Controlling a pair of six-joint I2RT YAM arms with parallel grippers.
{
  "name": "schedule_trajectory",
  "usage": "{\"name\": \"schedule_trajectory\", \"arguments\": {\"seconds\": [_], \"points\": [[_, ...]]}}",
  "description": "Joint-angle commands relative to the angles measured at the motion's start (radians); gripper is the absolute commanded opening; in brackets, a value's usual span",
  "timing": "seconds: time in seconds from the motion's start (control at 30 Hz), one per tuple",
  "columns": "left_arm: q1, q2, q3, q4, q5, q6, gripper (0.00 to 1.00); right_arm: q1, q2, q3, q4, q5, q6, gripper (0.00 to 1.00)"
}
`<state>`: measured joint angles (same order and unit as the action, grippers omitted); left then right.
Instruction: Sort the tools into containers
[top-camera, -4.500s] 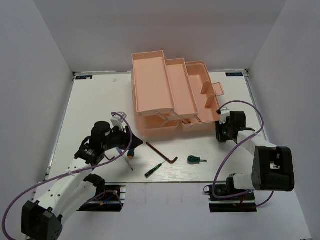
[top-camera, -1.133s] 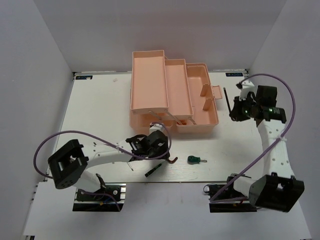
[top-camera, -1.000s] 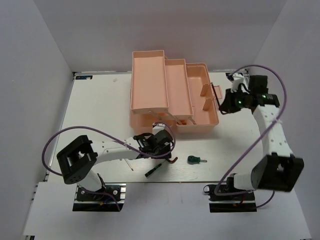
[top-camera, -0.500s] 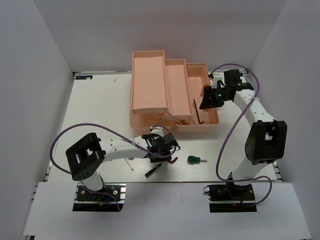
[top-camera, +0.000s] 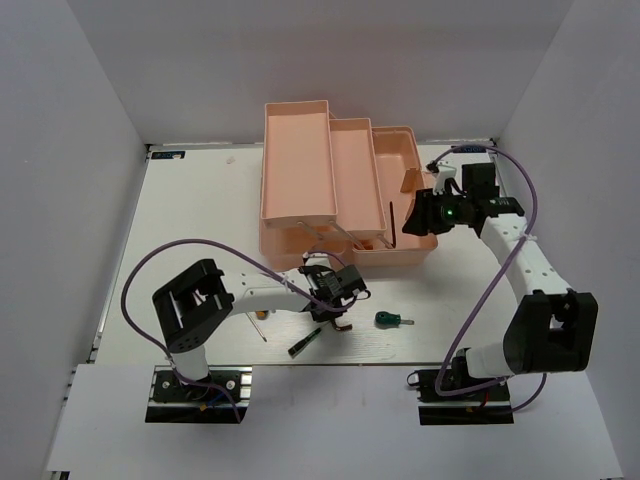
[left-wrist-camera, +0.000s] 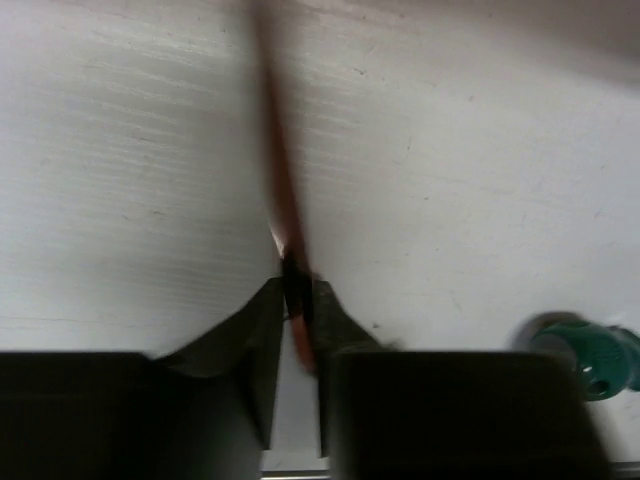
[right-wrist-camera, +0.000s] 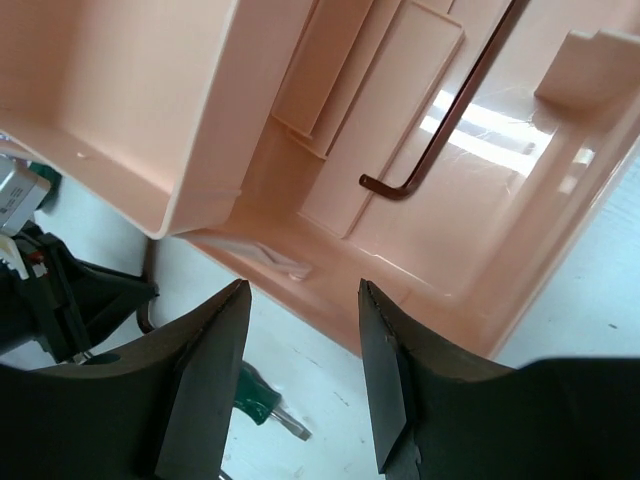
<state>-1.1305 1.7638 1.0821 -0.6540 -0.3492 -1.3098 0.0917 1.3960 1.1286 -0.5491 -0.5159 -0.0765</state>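
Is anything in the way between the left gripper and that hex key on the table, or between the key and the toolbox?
Nothing visible. The left gripper is pinching the hex key, and only bare table lies between it and the toolbox. The right gripper does hang open over the box's bottom compartment.

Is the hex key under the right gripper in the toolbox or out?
In: hex key lies on the toolbox floor, clear of the open right gripper.
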Motion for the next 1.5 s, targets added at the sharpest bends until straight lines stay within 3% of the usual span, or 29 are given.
{"name": "schedule_trajectory", "arguments": {"seconds": [0.0,0.17,0.23,0.33,0.47,0.5,0.57,0.6,0.77,0.9,1.13,1.23,1.27,1.3,1.4,1.47], "points": [[-0.008,0.036,0.001,-0.006,0.004,-0.028,0.18,-0.013,-0.057,-0.02,0.032,-0.05,0.018,0.54],[-0.028,0.026,0.021,0.016,0.013,0.012,0.02,-0.03,-0.089,-0.05,0.035,-0.062,0.015,0.54],[-0.04,0.017,0.054,0.028,0.001,0.047,0.0,-0.032,-0.107,-0.059,0.02,-0.067,0.0,0.55],[-0.087,0.008,0.143,0.017,-0.008,0.116,0.0,-0.044,-0.137,-0.076,-0.017,-0.017,-0.035,0.9],[-0.156,-0.036,0.269,0.008,0.022,0.222,0.0,-0.056,-0.237,-0.127,-0.023,0.054,-0.08,0.9],[-0.173,-0.047,0.288,0.008,0.023,0.271,0.0,-0.069,-0.25,-0.154,-0.025,0.06,-0.101,0.7],[-0.213,-0.07,0.323,-0.004,0.023,0.314,0.0,-0.075,-0.305,-0.174,-0.017,0.117,-0.098,0.14],[-0.224,-0.099,0.323,-0.004,-0.003,0.354,0.0,-0.081,-0.317,-0.188,-0.029,0.143,-0.1,0.0],[-0.21,-0.17,0.334,0.137,-0.06,0.538,0.0,-0.125,-0.396,-0.259,-0.037,0.319,-0.134,0.0],[-0.161,-0.123,0.404,0.283,-0.105,0.713,0.0,-0.155,-0.443,-0.332,-0.034,0.382,-0.146,0.0],[-0.017,0.138,0.749,0.294,-0.082,0.817,0.0,-0.193,-0.538,-0.386,-0.058,0.35,-0.124,0.0],[0.047,0.251,0.878,0.26,-0.105,0.83,0.0,-0.202,-0.566,-0.408,-0.075,0.302,-0.138,0.25],[0.063,0.284,0.916,0.229,-0.105,0.839,0.0,-0.204,-0.572,-0.411,-0.081,0.281,-0.156,0.41],[0.092,0.313,0.988,0.209,-0.105,0.839,0.0,-0.205,-0.587,-0.423,-0.083,0.245,-0.17,0.48],[0.127,0.405,1.07,0.185,-0.057,0.848,0.02,-0.207,-0.62,-0.435,-0.097,0.15,-0.216,0.63],[0.146,0.433,1.09,0.166,-0.028,0.86,0.2,-0.207,-0.621,-0.434,-0.109,0.099,-0.229,0.65]]}}
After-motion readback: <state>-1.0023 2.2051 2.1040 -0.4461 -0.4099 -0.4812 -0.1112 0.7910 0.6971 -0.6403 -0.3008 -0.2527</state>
